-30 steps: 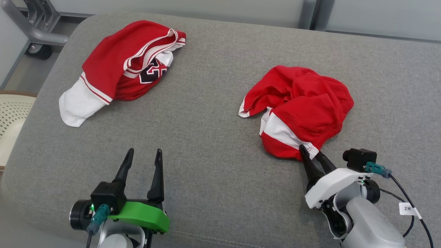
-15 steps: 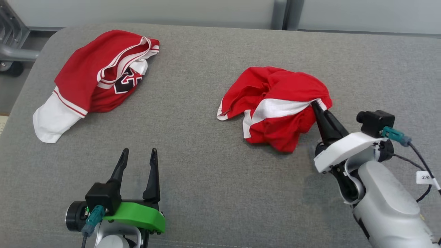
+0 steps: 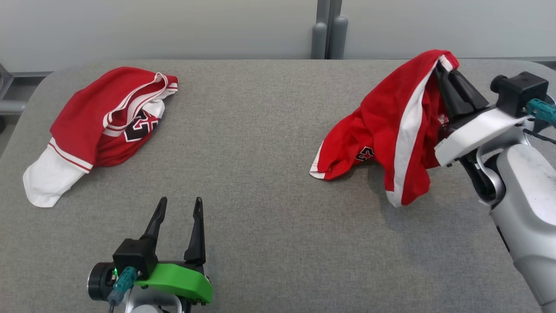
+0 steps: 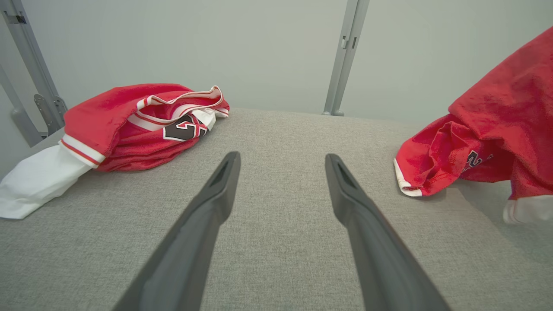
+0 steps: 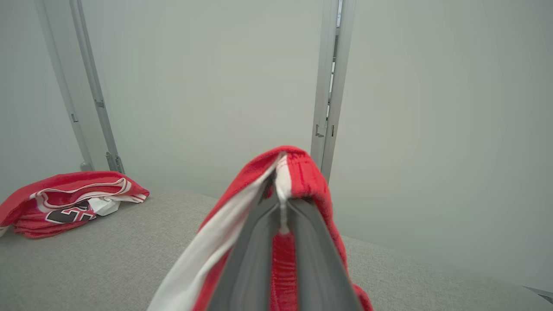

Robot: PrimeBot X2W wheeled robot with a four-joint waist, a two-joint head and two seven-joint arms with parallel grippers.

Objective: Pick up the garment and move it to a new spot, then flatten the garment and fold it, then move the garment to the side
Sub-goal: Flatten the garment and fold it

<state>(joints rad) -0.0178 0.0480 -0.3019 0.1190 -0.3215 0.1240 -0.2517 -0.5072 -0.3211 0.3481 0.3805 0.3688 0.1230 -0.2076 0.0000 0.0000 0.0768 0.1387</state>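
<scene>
A pale panelled wall (image 3: 152, 26), split by a grey post (image 3: 329, 39), is seen behind the table (image 3: 260, 130), which is covered in grey woven fabric. Towards the table's right end the red garment (image 3: 391, 126), striped white, is held up by one edge, with one leg resting on the table. A second garment (image 3: 100, 126), red and white, is heaped at the table's left end. The right claw (image 3: 443, 68) is clamped on the red garment; the left claw (image 3: 180, 202) is held apart over the table's near edge.
</scene>
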